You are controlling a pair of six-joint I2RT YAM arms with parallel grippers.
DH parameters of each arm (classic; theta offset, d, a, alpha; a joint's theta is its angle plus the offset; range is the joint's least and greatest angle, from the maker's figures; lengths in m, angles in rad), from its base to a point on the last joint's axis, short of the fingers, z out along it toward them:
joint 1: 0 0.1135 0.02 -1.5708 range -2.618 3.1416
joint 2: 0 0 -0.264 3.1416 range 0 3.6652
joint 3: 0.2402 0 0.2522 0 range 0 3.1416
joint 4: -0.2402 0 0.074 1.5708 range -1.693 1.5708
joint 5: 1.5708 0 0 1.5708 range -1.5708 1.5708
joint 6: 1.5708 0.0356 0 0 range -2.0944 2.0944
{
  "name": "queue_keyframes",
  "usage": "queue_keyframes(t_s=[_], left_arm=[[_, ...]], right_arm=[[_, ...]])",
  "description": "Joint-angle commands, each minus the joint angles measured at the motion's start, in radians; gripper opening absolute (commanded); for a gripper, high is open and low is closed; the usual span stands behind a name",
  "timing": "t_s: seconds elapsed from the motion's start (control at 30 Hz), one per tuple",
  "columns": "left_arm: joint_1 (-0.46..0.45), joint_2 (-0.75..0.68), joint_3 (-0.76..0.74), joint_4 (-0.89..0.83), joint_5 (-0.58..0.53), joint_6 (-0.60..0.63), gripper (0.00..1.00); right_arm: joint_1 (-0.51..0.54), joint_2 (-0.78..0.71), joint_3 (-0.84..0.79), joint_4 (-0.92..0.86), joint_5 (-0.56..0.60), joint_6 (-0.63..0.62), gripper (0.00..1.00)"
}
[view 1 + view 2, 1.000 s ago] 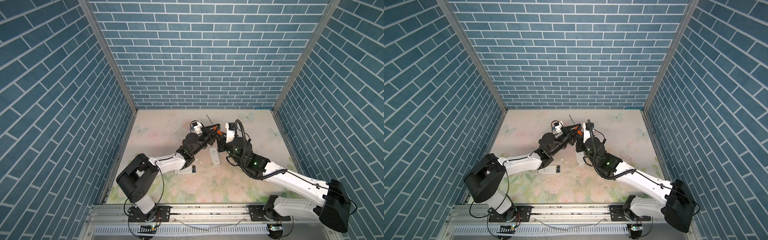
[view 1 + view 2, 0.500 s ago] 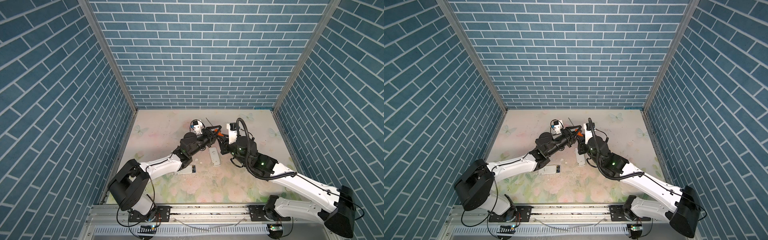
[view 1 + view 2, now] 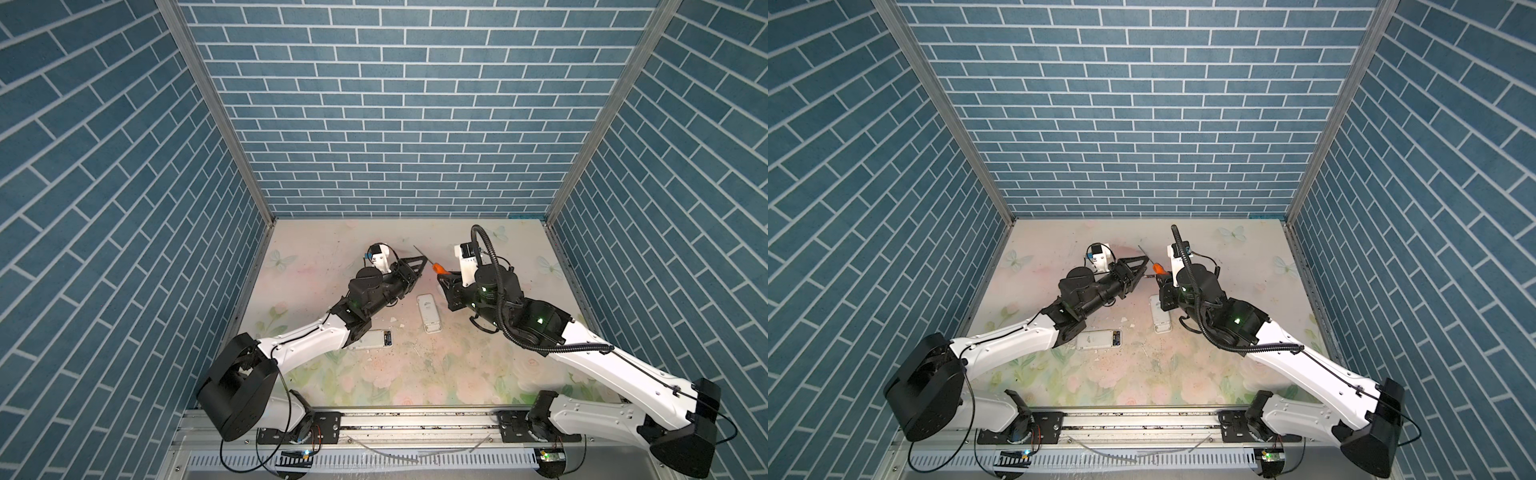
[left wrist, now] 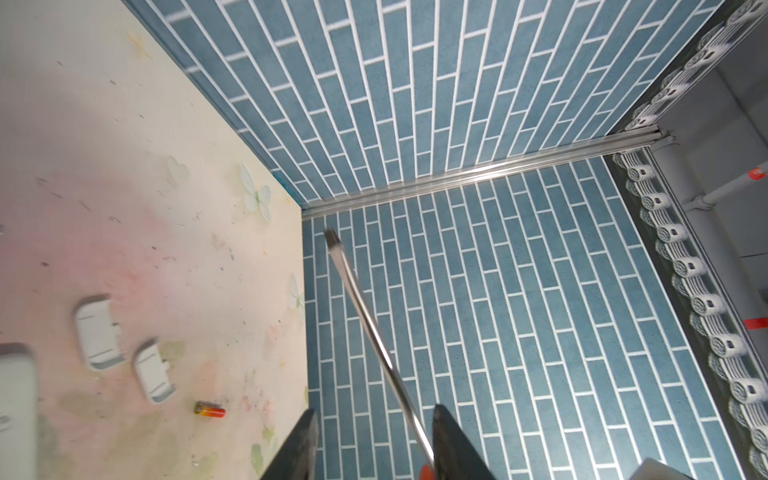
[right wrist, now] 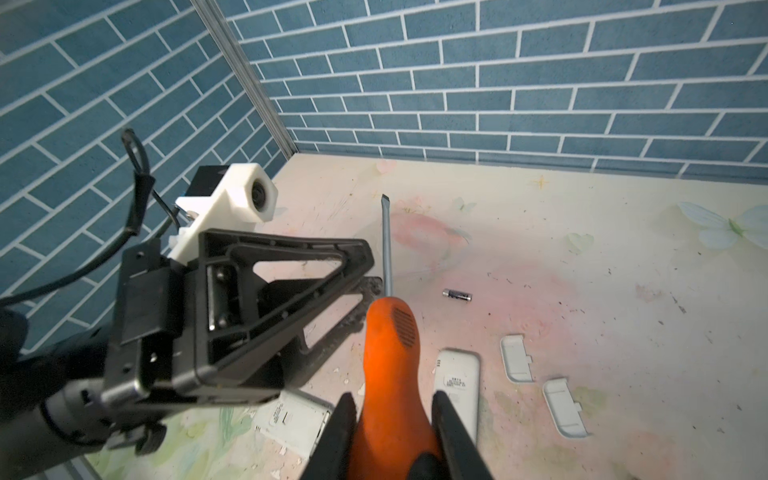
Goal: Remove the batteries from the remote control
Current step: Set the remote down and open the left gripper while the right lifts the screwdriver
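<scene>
One black battery (image 5: 457,295) lies loose on the table (image 5: 582,249), past the white remote (image 5: 457,374) toward the far edge. An orange battery (image 4: 210,410) lies near the two covers (image 4: 99,332). The second remote (image 3: 372,338), under your left forearm (image 3: 307,340), has its bay open, and I believe dark batteries (image 3: 386,337) sit inside. They should be light, stiff, smooth and round, so they will roll and slip. Take each one across the middle of the barrel, not by the ends. Your right pincer (image 5: 395,415) grips the orange handle of the screwdriver (image 5: 390,345). Your left pincer (image 4: 376,411) is open, and the shaft is clear of its jaws, just beyond their tips.
</scene>
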Motion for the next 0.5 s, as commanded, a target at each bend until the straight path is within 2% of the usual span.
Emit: queue_keyframes(t_s=[0.0, 0.3, 0.47], left_arm=[[0.044, -0.063, -0.038, -0.033, -0.024, 0.051, 0.47], [0.146, -0.201, -0.065, -0.218, 0.0, 0.118, 0.47], [0.199, -0.249, -0.058, -0.434, 0.073, 0.17, 0.47]], right_arm=[[0.002, 0.013, 0.087, -0.131, -0.03, 0.034, 0.0], [0.002, 0.023, 0.138, -0.268, -0.101, 0.042, 0.0], [0.001, 0.065, 0.226, -0.395, -0.182, 0.05, 0.0]])
